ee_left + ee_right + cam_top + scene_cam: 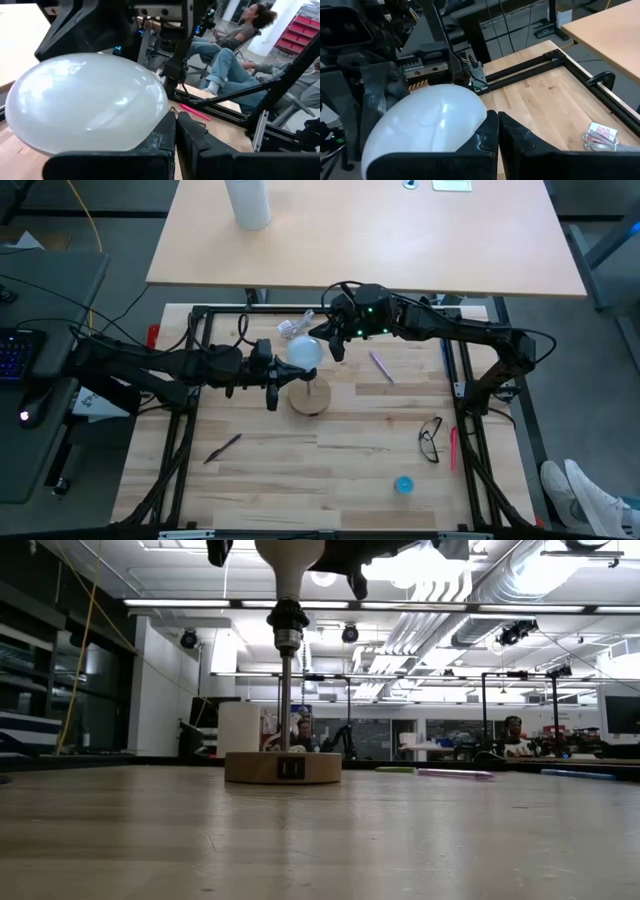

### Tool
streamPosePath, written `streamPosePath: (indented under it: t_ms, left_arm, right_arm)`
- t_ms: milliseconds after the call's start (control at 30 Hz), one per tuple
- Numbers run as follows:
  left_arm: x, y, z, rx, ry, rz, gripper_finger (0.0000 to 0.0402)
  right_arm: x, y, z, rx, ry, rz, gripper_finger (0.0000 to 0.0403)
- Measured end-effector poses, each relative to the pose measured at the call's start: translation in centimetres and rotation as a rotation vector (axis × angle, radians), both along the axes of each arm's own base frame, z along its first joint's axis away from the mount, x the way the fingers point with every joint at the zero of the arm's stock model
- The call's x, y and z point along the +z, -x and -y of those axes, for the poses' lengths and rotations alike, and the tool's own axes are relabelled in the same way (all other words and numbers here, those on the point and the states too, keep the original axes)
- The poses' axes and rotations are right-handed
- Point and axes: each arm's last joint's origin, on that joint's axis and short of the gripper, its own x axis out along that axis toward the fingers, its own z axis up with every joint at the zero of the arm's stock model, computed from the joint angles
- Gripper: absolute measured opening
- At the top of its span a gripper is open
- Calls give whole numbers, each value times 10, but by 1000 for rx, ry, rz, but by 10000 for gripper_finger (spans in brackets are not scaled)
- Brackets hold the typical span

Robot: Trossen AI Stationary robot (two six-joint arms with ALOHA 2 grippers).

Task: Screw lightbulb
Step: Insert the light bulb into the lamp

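Lightbulb [305,350] from above: over wooden base [309,399], between left gripper [270,375] and right gripper [335,340]. Low view: neck seated in socket post [285,660]. Wrist views: both fingers pressed together beside globe, pinching nothing. Likely light, slippery, fragile; best held at globe. No legible writing.
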Motion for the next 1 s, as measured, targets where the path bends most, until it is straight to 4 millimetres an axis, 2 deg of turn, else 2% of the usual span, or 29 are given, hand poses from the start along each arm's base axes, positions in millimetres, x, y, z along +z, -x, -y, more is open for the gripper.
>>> streamPosePath:
  t_ms: [233, 667, 1000]
  left_arm:
    - [-1, 2, 0, 3, 4, -20, 0]
    - [-1, 18, -9, 68, -50, -101, 0]
    - [-12, 22, -19, 127, -78, -231, 0]
  right_arm:
    - [0, 0, -10, 10, -5, -12, 0]
    - [8, 15, -19, 3, -27, -70, 0]
    - [11, 18, -42, 65, -48, -90, 0]
